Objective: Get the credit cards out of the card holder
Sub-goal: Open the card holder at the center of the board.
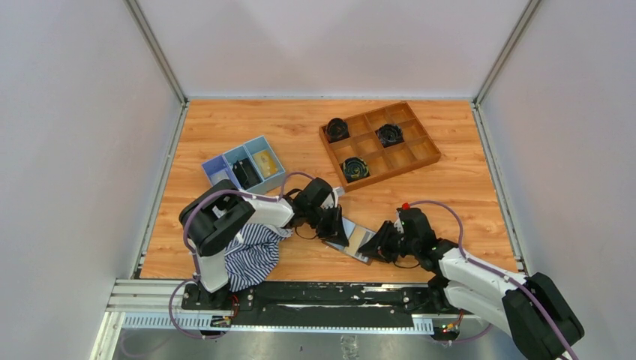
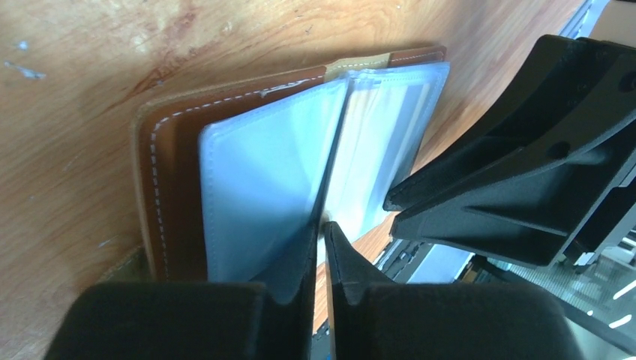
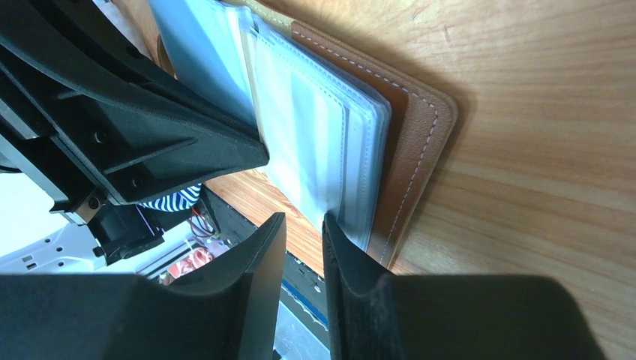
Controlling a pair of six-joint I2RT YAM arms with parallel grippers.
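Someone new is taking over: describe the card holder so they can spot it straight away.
On the wooden table, look at the near edge, between the tips of the left gripper and the right gripper. The card holder lies open there: a flat brown stitched cover with pale blue glossy sleeves, unlike the light-blue compartment tray and the wooden grid tray farther back.

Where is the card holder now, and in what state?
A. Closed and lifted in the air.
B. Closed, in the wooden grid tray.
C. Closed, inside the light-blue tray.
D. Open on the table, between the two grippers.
D: the card holder lies open on the table, its pale sleeves showing, with the left gripper and the right gripper at opposite sides.
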